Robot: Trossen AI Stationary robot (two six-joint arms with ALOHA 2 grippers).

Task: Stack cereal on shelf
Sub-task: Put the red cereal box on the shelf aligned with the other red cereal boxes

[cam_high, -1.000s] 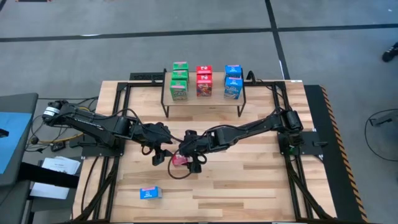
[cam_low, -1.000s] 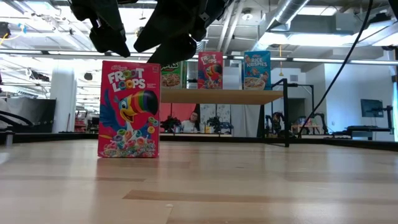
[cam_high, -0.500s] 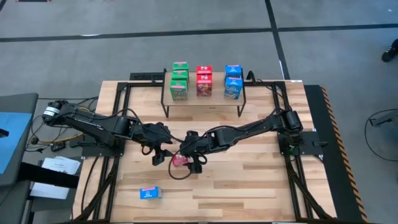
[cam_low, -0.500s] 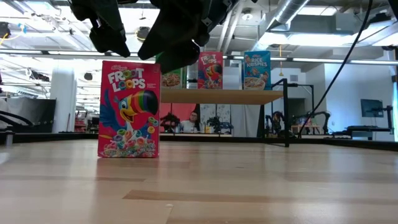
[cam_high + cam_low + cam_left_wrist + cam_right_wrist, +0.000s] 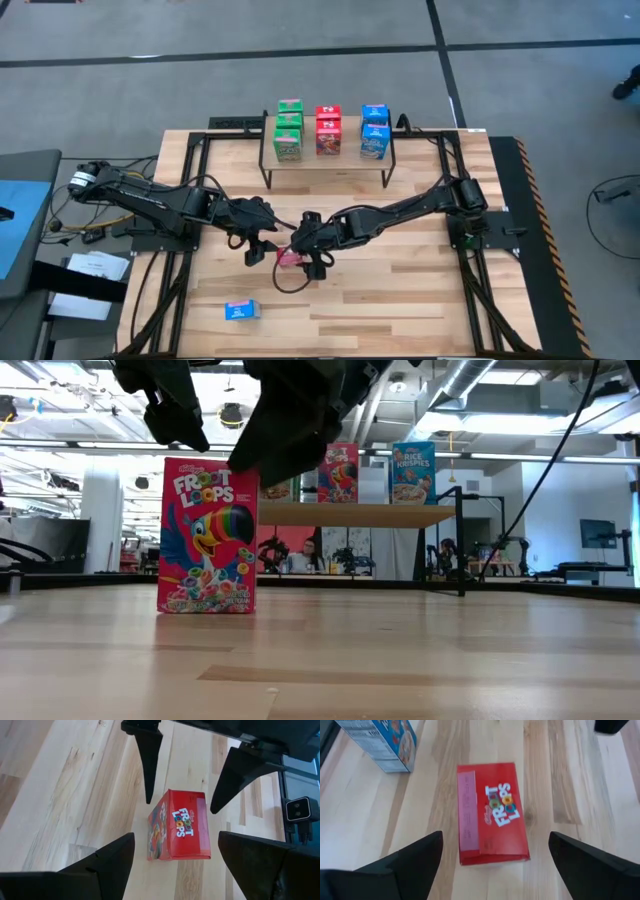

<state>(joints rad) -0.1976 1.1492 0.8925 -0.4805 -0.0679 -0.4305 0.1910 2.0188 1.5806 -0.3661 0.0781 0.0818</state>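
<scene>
A red cereal box (image 5: 208,535) stands upright on its bottom end on the tabletop, near the middle (image 5: 289,258). My left gripper (image 5: 262,247) hangs open above and to the left of it, and the box shows between its fingers (image 5: 176,835). My right gripper (image 5: 312,258) hangs open just above the box from the right (image 5: 495,835). Its fingers (image 5: 149,765) point down past the box's top without touching. A blue cereal box (image 5: 241,311) stands upright near the front edge. The shelf (image 5: 328,168) at the back carries green, red and blue cereal boxes.
In the right wrist view the blue box (image 5: 380,740) lies beyond the red one. The shelf's black legs (image 5: 266,170) stand on the tabletop behind the arms. Bare wood lies to the right of the red box (image 5: 400,280). Black frame rails run along the table's sides (image 5: 470,290).
My right gripper has sunk a little toward the top of the red box, still open. The box and my left gripper have kept still.
</scene>
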